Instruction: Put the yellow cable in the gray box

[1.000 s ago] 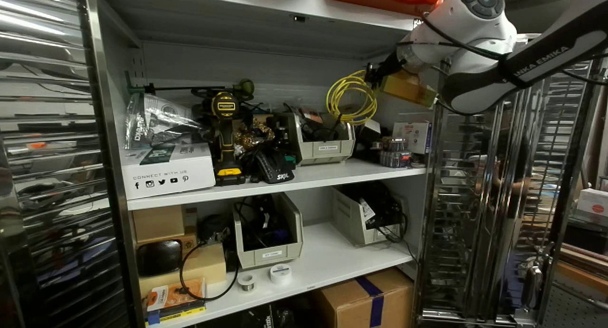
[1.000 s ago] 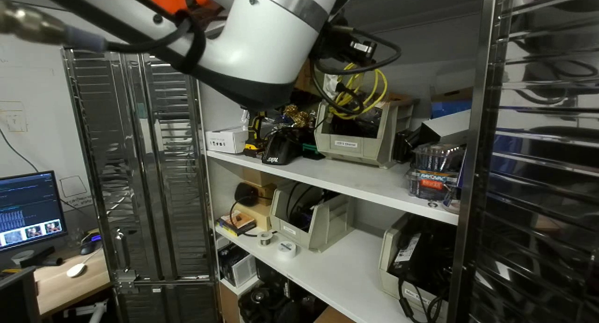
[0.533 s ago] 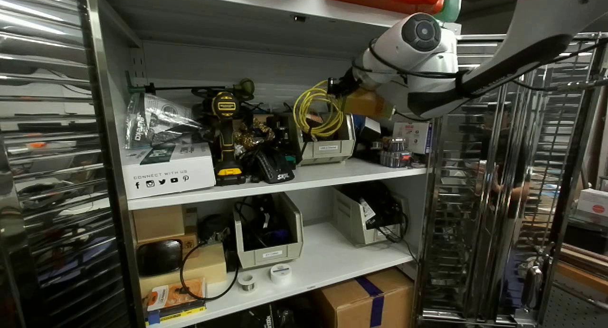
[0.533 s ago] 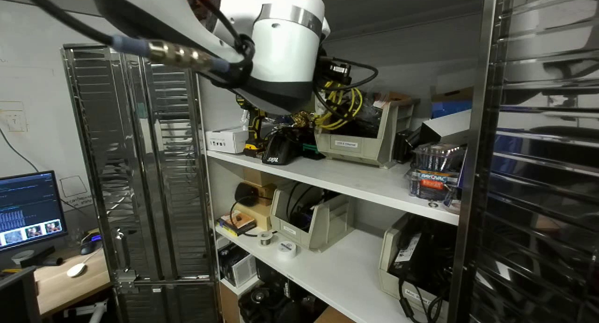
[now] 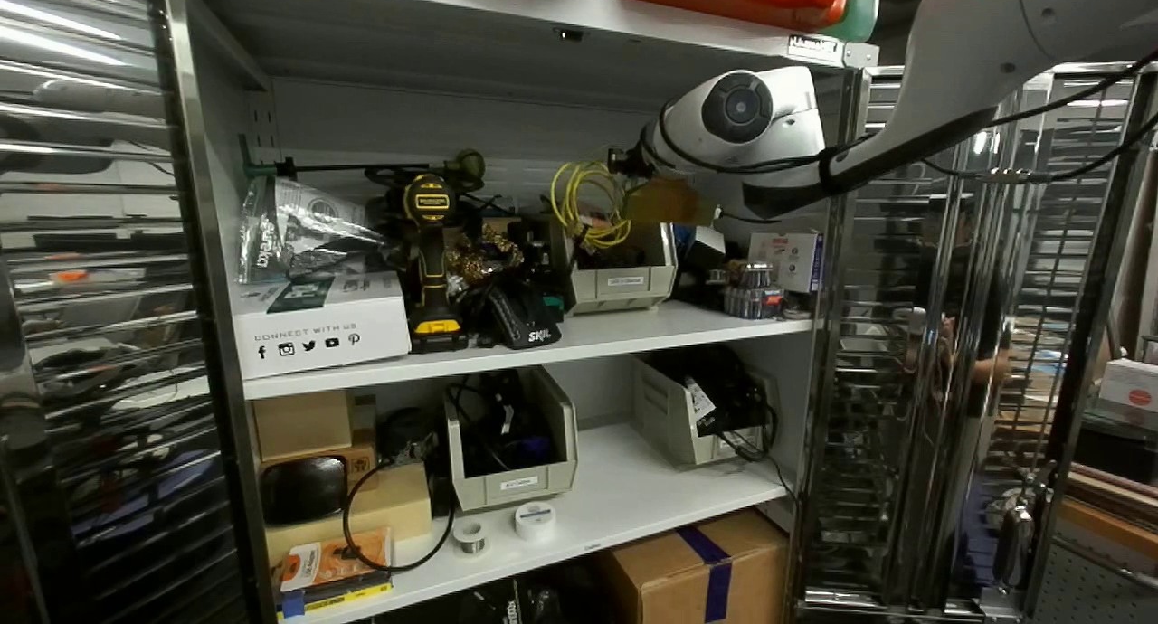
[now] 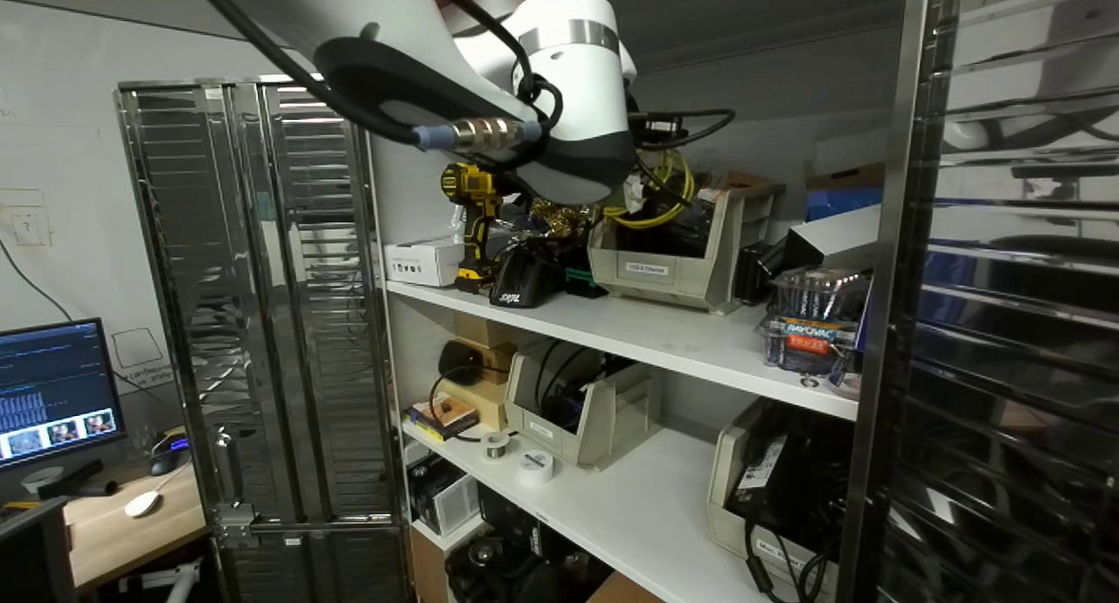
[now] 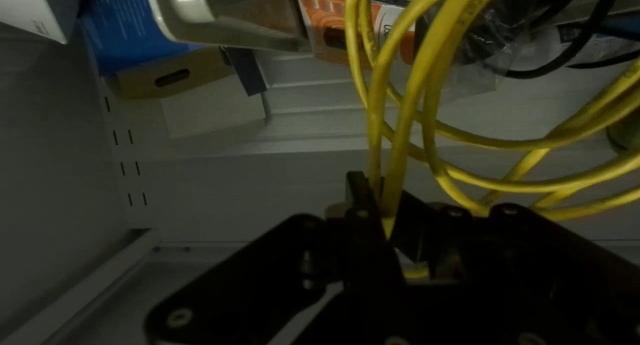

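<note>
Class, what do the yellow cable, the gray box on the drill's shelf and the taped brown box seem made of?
Yellow cable: probably soft plastic outside, slightly glossy, curving in smooth loops; inside unseen.
Gray box: likely rigid plastic, satin, with a rounded rim.
Taped brown box: apparently cardboard, matte, with plain brown faces.

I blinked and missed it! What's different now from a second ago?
In an exterior view, the gripper has moved down and toward the picture's left, carrying the yellow cable along without letting go. The cable now overlaps more of the gray box's opening in that picture; I can't tell if it touches. The box and the yellow-and-black drill stayed put.
</note>
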`<state>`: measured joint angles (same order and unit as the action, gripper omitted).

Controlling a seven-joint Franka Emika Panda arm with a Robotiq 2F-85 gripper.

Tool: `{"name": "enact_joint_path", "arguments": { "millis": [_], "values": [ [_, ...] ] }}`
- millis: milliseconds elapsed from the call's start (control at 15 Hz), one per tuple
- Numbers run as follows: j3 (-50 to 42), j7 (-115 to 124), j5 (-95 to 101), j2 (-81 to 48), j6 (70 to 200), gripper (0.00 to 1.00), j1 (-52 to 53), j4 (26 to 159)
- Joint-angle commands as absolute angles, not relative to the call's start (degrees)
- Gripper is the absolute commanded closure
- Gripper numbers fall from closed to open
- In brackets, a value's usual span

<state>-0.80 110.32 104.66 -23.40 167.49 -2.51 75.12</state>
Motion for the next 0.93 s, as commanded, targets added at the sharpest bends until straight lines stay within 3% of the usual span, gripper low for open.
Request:
{"name": "enact_joint_path", "arguments": {
  "millis": [0, 533, 600, 733, 867],
  "values": [
    [-1.17, 115.54, 108.64, -27.11, 163.49, 0.93, -2.06, 68.38],
    [-1.1, 108.39, 104.97, -29.28, 156.12, 0.92, -2.36, 68.32],
    [-1.12, 108.05, 105.02, -29.75, 155.34, 0.68, -2.18, 68.03],
    [-0.7, 105.06, 102.76, -29.8, 155.54, 0.64, -2.52, 68.96],
    [0.0, 101.51, 98.63, -29.06, 156.99, 0.48, -3.1, 70.57]
  ]
}}
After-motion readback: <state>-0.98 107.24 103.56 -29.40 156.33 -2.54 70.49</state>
